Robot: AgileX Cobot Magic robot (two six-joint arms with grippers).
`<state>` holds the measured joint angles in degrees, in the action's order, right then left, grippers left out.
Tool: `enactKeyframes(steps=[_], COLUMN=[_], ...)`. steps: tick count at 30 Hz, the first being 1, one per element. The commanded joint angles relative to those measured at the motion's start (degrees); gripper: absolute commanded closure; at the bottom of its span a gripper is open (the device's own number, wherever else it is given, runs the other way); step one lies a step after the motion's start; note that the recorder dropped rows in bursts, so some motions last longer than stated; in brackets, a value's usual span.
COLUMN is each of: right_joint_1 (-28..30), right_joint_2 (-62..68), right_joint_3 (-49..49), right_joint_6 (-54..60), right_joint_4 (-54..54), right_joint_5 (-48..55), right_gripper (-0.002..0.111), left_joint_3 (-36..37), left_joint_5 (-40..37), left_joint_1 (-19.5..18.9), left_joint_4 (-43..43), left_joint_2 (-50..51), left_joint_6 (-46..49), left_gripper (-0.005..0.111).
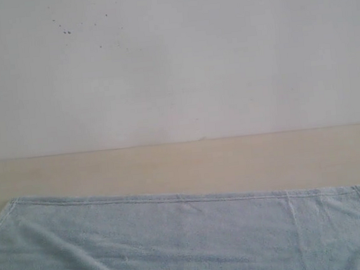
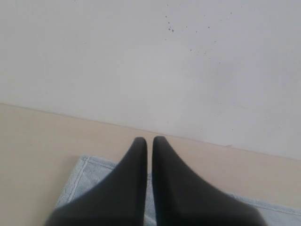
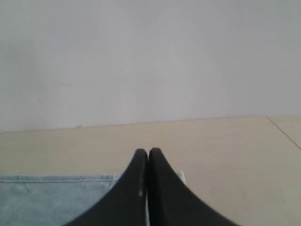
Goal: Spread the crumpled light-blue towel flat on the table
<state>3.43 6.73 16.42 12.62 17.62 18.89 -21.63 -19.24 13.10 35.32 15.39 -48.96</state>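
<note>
The towel (image 1: 177,237) lay spread across the near part of the table (image 1: 183,163). Its far hem ran almost straight from left to right, both far corners were visible, and its near portion ran out of the exterior view. Shallow folds crossed the near left area, and one crease ran from the far hem toward the near side on the right. A strip of bare tabletop separated the far hem from the white wall (image 1: 173,65), which carried a few dark specks (image 1: 67,31). The left gripper (image 2: 149,140) was held high, back from the towel's far left corner, jaws drawn to a thin slit with nothing seen between them. The right gripper (image 3: 147,151) was held high, back from the far right corner, fingers pressed tip to tip, holding nothing visible. Neither gripper was in contact with the cloth.
</note>
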Motion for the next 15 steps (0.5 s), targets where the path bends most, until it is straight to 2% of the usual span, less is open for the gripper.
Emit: enactKeyframes(steps=[1, 6, 15], right_joint_1=[0.1, 0.1, 0.1], right_joint_2=[-4.8, -6.7, -6.7], right_joint_3=[-4.8, -8.3, -15.3], right_joint_6=[-13.7, -13.1, -13.1], right_joint_4=[-10.5, -11.6, -11.4], right_joint_5=[-0.5, -1.2, -9.0], right_gripper=[0.108, 0.108, 0.108], left_joint_3=[0.2, 0.2, 0.2], left_joint_5=[0.0, 0.0, 0.0], left_joint_1=[0.2, 0.2, 0.2], left_joint_4=[-0.4, -0.4, -0.4], left_joint_2=[-0.3, -0.3, -0.3], left_joint_6=[-0.3, -0.3, -0.3], left_gripper=[0.102, 0.102, 0.102])
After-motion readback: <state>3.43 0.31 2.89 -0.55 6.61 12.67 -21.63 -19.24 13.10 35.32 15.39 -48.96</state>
